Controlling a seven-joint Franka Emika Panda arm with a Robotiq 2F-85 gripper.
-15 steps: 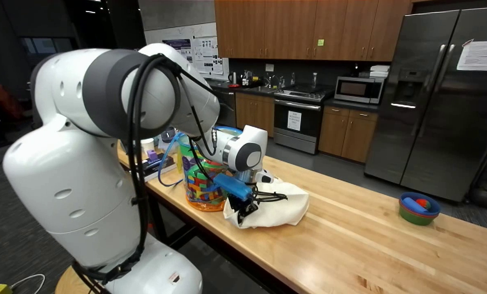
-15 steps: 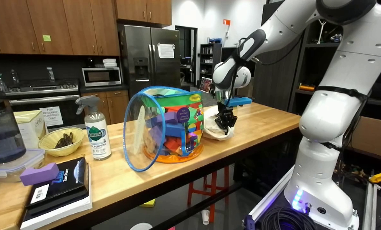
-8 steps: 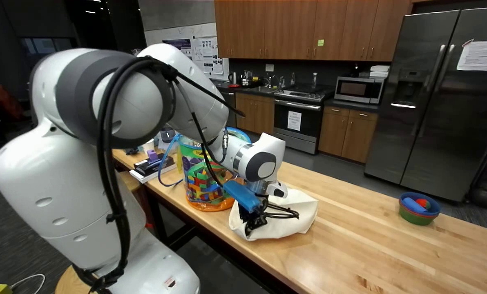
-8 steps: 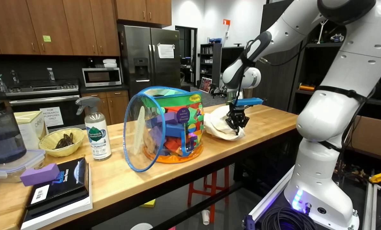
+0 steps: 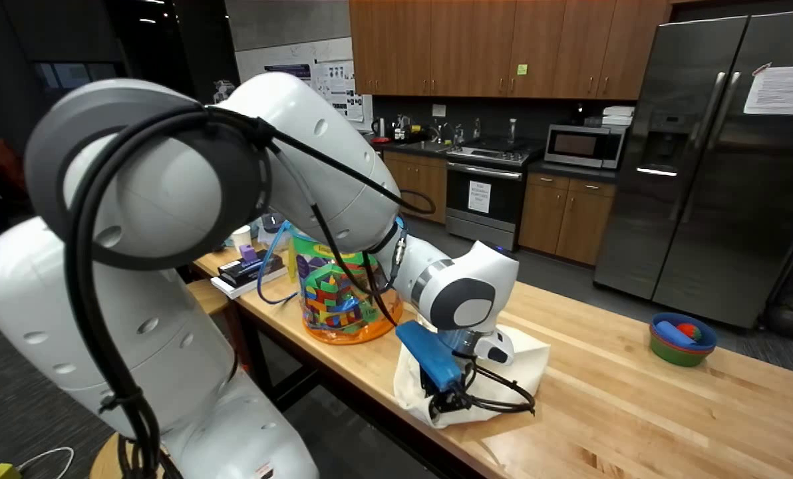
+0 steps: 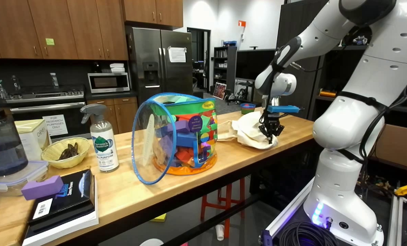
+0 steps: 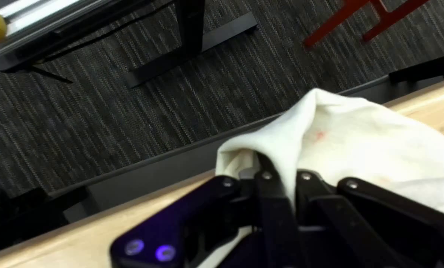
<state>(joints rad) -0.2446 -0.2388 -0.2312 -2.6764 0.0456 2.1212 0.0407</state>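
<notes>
Cream cloth (image 7: 374, 149) is pinched, as one fold, between the black fingers (image 7: 276, 212), which stand narrow with the fabric caught between them. The rest of it lies crumpled on the bench (image 5: 609, 392), close to the near edge. The step in hand seems to be handling the cloth by this fold; any further move would probably call for a firm pinch and a slow pull, because such soft material may slip. To the left stands a clear container (image 6: 191, 108) with coloured blocks (image 6: 186, 139), and farther left a spray bottle (image 6: 103, 143) and a yellow basket (image 6: 65, 164). In an exterior view, stacked bowls (image 5: 679, 356) stand at the far right, well apart from the cloth.
</notes>
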